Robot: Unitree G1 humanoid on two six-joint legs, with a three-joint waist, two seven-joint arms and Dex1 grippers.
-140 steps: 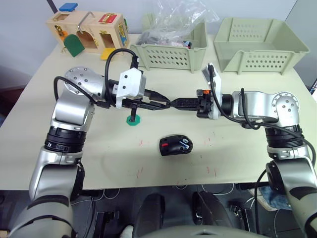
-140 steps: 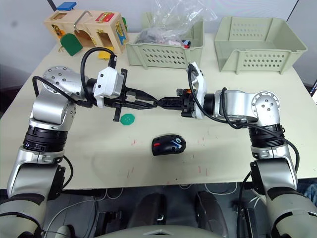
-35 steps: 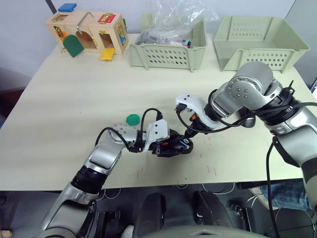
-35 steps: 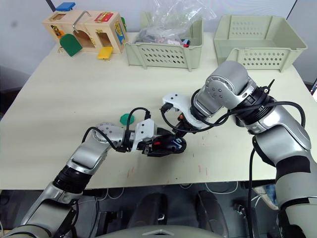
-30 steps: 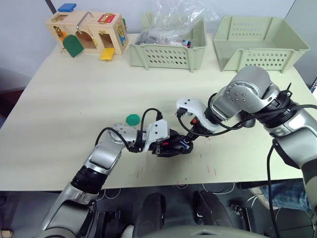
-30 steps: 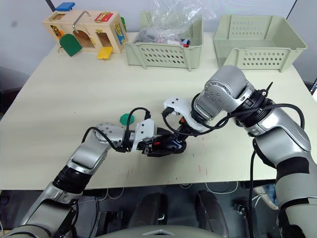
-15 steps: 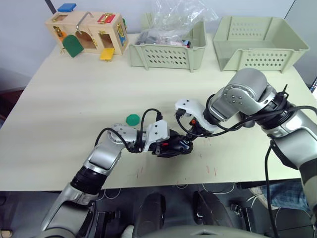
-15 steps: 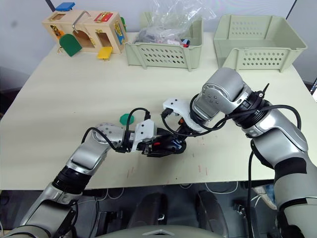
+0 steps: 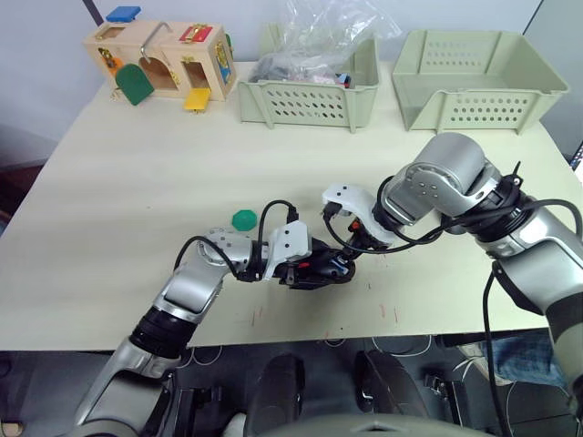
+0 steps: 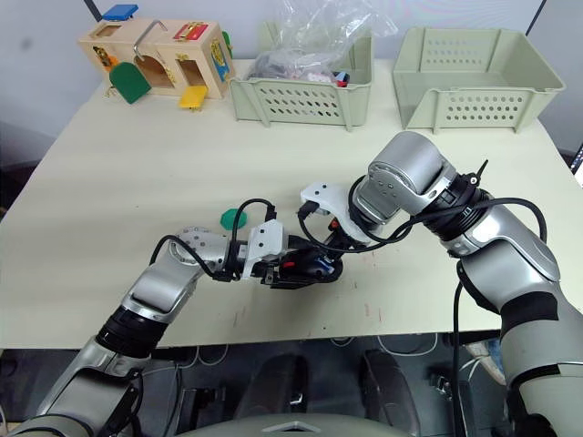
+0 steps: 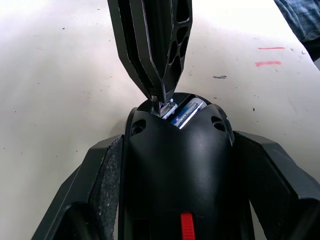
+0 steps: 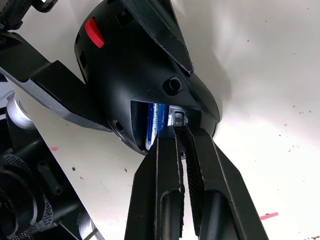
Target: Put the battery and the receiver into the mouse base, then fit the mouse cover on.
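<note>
On the tabletop [image 9: 109, 182] the left gripper [image 11: 175, 200] clamps the mouse base [image 11: 177, 165] while the right gripper [image 12: 181, 131], jaws pinched on the small receiver [image 12: 177, 118] beside the seated battery [image 12: 156, 125], may jam it if it goes in tilted.

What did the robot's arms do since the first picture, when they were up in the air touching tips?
Both arms came down to the mouse base. The left gripper took hold of it by its sides. The right gripper, fingers pinched on a small silvery piece, came to the open compartment beside the battery. The green disc, the wooden toy box and the two baskets stayed put.
</note>
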